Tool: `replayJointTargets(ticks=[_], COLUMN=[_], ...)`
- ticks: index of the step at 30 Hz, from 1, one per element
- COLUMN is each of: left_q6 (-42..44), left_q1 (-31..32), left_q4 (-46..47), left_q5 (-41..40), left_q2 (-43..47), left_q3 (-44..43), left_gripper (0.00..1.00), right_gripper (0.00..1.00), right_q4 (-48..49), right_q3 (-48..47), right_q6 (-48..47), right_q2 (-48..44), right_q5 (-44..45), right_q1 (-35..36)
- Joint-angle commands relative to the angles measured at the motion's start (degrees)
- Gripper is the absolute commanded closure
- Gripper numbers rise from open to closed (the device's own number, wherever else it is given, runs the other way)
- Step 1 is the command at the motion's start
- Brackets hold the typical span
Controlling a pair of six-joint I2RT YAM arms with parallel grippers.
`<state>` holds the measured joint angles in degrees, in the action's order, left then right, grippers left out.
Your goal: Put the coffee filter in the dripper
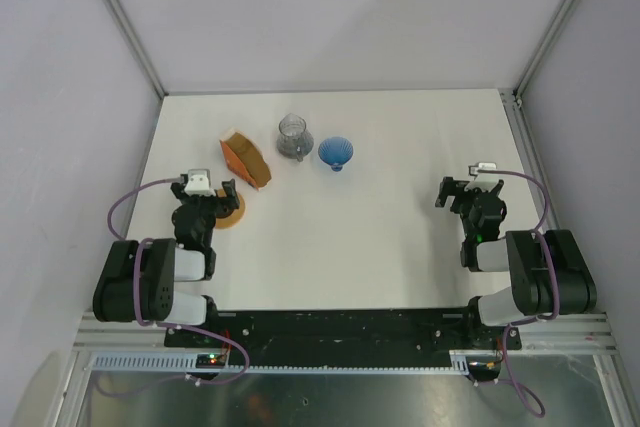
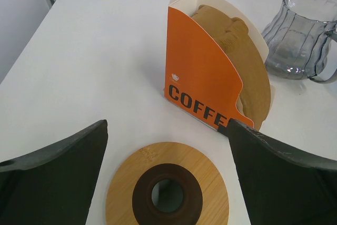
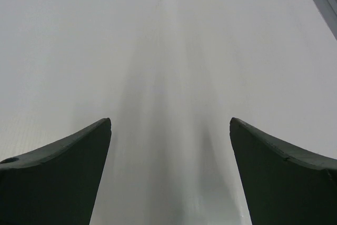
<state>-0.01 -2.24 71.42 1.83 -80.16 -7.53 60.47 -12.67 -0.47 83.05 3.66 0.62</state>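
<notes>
The blue ribbed dripper [image 1: 336,153] stands on the table at the back centre, seen only in the top view. No loose coffee filter shows; tan filter papers sit stacked in the orange packet [image 1: 246,159], which also shows in the left wrist view [image 2: 210,72]. My left gripper [image 1: 211,197] is open and empty, low over a round bamboo ring [image 2: 167,185] just short of the packet. My right gripper [image 1: 458,193] is open and empty over bare table at the right; its wrist view shows only its fingers [image 3: 63,156], white surface and a bit of the grey metal frame.
A clear glass carafe [image 1: 293,136] stands between packet and dripper, also at the upper right of the left wrist view [image 2: 300,38]. White walls and metal frame posts enclose the table on three sides.
</notes>
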Motion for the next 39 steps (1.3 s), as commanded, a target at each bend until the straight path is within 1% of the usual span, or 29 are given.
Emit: replayJointTargets(ticks=[1, 8, 10, 13, 15, 17, 19, 22, 24, 26, 29, 32, 33, 35, 39], left_q6=[0.5, 0.5, 0.5, 0.5, -1.1, -1.6, 1.2, 4.4, 6.4, 8.3, 11.9, 16.4, 17.7, 20.3, 23.4], left_q1=[0.1, 0.3, 0.2, 0.2, -0.4, -1.3, -1.7, -1.9, -2.4, -2.9, -3.1, -3.1, -3.1, -3.1, -3.1], left_q4=[1.5, 1.5, 1.5, 1.0, -7.7, -20.8, -29.2, -32.7, -33.9, -37.6, -49.1, -62.6, -66.7, -71.9, -75.3], left_q5=[-0.7, -0.7, -0.7, -1.0, -1.5, 0.2, 2.5, 3.3, 5.2, 8.7, 16.3, 23.8, 25.2, 26.7, 28.1], left_q2=[-0.1, -0.1, -0.1, 0.5, 2.9, 4.4, 4.5, 5.6, 6.2, 5.9, 4.2, -0.5, -2.1, -5.2, -9.0], left_q3=[-1.3, -1.3, -1.3, -1.5, -6.3, -13.5, -19.0, -22.3, -24.0, -27.5, -36.9, -47.2, -50.8, -55.4, -59.7], left_gripper=[0.00, 0.00, 0.00, 0.00, 0.00, 0.00, 0.00, 0.00, 0.00, 0.02, 0.17, 0.24, 0.25, 0.24, 0.17], right_gripper=[0.01, 0.01, 0.01, 0.01, 0.01, 0.01, 0.01, 0.01, 0.01, 0.01, 0.01, 0.01, 0.01, 0.01, 0.01], right_q4=[1.2, 0.2, -2.2, -8.9, -14.0, -19.2, -22.8, -26.7, -30.3, -33.8, -37.9, -39.5, -39.8, -40.1, -40.7], right_q3=[-1.4, -1.7, -2.1, -3.8, -5.7, -7.9, -9.5, -11.3, -13.0, -14.8, -16.8, -17.2, -17.3, -17.3, -17.3], right_q6=[0.3, 0.3, 0.3, 0.3, 1.2, 2.2, 3.9, 5.9, 6.6, 6.6, 6.0, 5.7, 5.6, 5.2, 4.6], right_q2=[0.5, -0.8, -3.2, -7.4, -9.6, -11.1, -12.4, -14.7, -16.7, -18.9, -22.1, -24.9, -25.4, -25.9, -25.7], right_q5=[0.4, 0.4, 0.6, 0.9, 0.3, -1.3, -4.5, -9.2, -11.2, -13.1, -15.5, -16.1, -16.1, -16.0, -16.0], right_q1=[-0.1, -0.1, -0.1, -0.1, -0.1, -0.1, -0.1, -0.1, -0.1, 0.0, 0.5, 1.4, 1.6, 2.1, 2.8])
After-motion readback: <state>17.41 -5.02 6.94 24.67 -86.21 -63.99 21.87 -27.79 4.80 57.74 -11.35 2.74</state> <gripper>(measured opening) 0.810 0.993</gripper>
